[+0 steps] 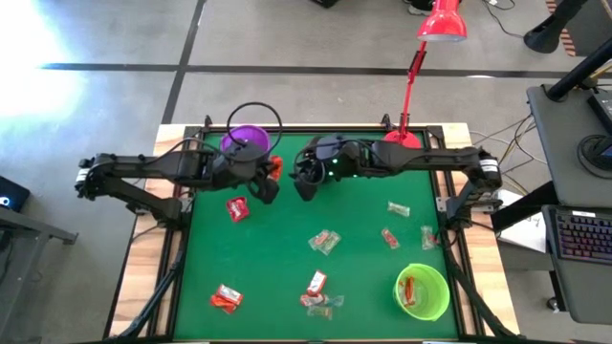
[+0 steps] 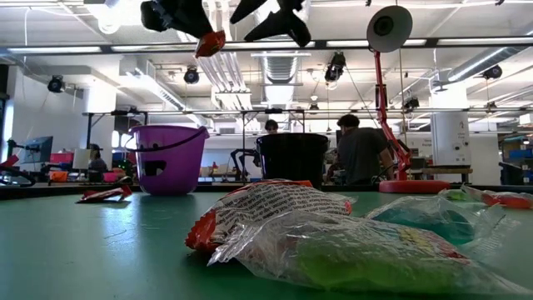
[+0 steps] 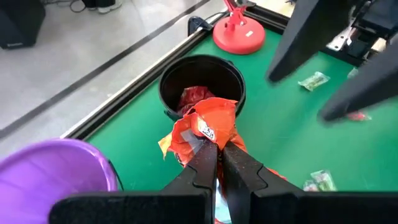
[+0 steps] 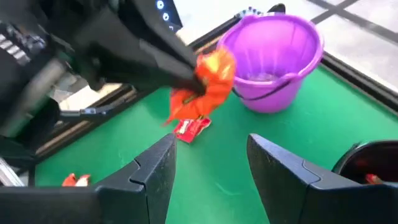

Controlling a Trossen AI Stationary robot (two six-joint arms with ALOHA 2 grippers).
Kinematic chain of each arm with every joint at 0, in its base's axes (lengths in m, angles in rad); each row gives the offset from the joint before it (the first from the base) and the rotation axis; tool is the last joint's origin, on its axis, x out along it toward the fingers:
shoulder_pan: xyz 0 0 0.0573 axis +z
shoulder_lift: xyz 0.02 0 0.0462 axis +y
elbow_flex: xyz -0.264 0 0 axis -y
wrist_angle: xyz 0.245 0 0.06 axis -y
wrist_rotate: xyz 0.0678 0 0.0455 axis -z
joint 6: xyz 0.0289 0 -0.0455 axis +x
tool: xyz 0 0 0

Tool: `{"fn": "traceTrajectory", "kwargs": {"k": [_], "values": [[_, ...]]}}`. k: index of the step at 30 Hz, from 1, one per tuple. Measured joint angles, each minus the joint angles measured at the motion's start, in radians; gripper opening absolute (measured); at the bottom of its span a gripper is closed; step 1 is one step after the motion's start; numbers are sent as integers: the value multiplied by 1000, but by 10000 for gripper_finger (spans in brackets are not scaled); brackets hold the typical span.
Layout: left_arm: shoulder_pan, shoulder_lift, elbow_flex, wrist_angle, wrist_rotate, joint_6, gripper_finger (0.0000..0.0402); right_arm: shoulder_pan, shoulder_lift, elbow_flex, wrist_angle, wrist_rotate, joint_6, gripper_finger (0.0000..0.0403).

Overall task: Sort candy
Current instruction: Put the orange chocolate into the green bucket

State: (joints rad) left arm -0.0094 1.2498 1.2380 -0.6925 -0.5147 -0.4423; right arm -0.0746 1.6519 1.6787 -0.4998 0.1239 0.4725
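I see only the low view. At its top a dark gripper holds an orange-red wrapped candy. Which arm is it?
Observer: The left gripper; its wrist view shows it shut on the orange-red wrapped candy.
Operator: What is inside the black cup? I see only its wall.
Observer: The round black cup already holds shiny red wrappers.
Operator: Does the other gripper carry anything?
Observer: No. The right gripper is open and empty, looking toward the purple plastic cup.
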Motion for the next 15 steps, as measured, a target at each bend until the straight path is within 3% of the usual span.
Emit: {"fn": "traceTrajectory", "kwargs": {"k": [15], "values": [[17, -29, -8, 112, 44, 70, 0, 0, 45, 1, 145, 5, 28, 189]]}}
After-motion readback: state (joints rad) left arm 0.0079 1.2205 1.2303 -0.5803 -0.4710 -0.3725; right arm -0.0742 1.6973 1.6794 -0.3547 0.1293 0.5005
